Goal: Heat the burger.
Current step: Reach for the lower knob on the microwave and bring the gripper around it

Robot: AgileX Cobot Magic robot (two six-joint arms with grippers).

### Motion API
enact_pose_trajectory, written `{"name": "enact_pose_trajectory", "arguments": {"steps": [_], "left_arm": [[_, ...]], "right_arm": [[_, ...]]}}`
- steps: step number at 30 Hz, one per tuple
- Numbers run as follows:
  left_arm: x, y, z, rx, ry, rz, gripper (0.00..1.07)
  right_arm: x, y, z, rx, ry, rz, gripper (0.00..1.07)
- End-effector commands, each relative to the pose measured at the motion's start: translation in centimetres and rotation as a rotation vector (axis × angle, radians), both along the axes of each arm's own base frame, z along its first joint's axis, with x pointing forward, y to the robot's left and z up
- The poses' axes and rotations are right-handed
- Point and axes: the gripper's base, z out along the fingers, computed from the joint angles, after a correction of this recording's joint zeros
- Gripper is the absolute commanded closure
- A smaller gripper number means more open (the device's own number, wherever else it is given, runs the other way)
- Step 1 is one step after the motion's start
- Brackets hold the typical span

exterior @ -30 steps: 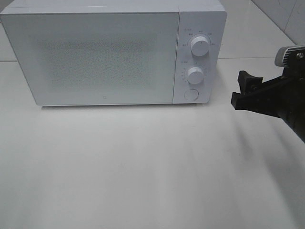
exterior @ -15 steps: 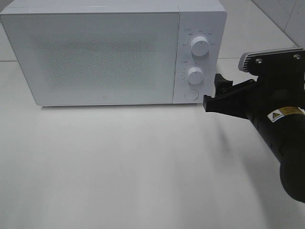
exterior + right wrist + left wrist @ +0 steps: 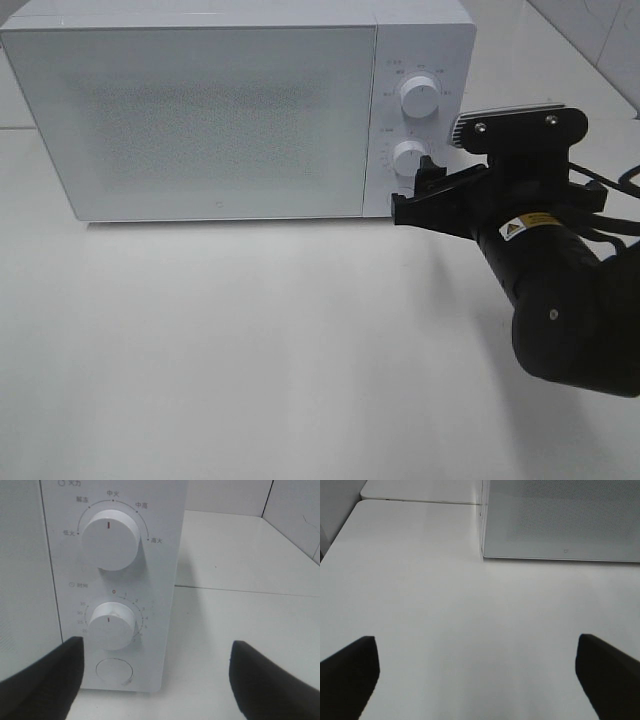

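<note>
Black right hand (image 3: 412, 190) and left hand (image 3: 475, 645) gape empty, the right facing the microwave's (image 3: 200, 110) lower dial (image 3: 111, 625).

I found the microwave casing (image 3: 445, 45) smooth white plastic, its door (image 3: 210, 120) finely speckled and matt, the knobs (image 3: 110, 537) smooth plastic. The worktop (image 3: 250, 350) looked smooth, matt white. The right hand (image 3: 412, 190) looked matt black.

right gripper (image 3: 413, 190) | moved in from right edge | now at microwave (image 3: 200, 110) lower dial (image 3: 409, 158)
</note>
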Motion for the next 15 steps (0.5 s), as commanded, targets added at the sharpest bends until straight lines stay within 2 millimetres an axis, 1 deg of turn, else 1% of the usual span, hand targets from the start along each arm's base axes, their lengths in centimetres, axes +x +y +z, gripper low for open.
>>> {"name": "enact_pose_trajectory", "arguments": {"steps": [1,4,7,13,15], "left_arm": [[-0.2,0.0,0.0,-0.003,-0.022,0.000,0.06],[-0.2,0.0,0.0,-0.003,-0.022,0.000,0.06],[-0.2,0.0,0.0,-0.003,-0.022,0.000,0.06],[-0.2,0.0,0.0,-0.003,-0.022,0.000,0.06],[-0.2,0.0,0.0,-0.003,-0.022,0.000,0.06]], "right_arm": [[1.1,0.5,0.3,0.012,-0.048,-0.003,0.32],[1.5,0.8,0.1,0.019,-0.048,-0.005,0.32],[2.5,1.7,-0.7,0.022,-0.043,-0.005,0.32],[3.3,2.5,-1.2,0.023,-0.041,-0.003,0.32],[4.2,2.7,-1.8,0.022,-0.025,-0.004,0.32]]}}
